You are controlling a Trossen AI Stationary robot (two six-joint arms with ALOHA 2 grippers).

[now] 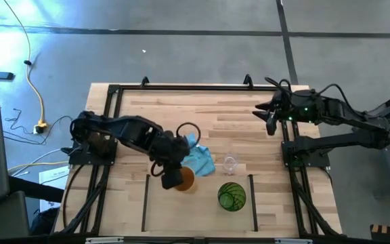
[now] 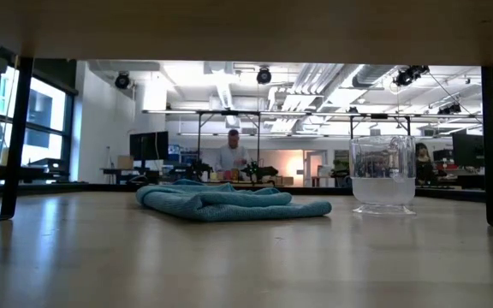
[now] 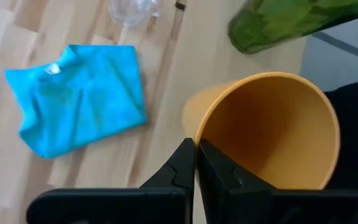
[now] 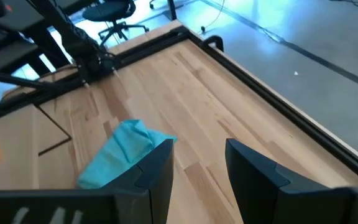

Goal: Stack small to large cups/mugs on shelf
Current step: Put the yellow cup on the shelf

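Observation:
My left gripper [image 1: 171,175] is near the table's middle, shut on the orange cup [image 1: 185,180], at the far left corner of the line-marked shelf [image 1: 146,203]. The green tumbler [image 1: 231,196] stands upright inside the shelf, to the cup's right. Just beyond the shelf's far line the small clear glass [image 1: 230,163] stands on its base [image 2: 383,208]. My right gripper [image 1: 271,122] hangs open by the right far corner, well away from all three cups. The orange cup and the tumbler do not show in the low view. My left gripper [image 3: 195,146] has the orange cup [image 3: 272,130] by its rim [image 3: 205,127], pinched between the two fingers [image 3: 182,165], one inside the mouth and one outside the wall. The cup is tilted, its mouth turned toward the wrist camera. Its base does not touch the table.
A crumpled light-blue cloth [image 1: 200,157] lies just beyond the orange cup and left of the clear glass. The black metal frame [image 1: 181,87] runs along the table's far, left and right sides. Bare wood stretches across the table's far half. A person stands far off in the room [image 2: 232,154].

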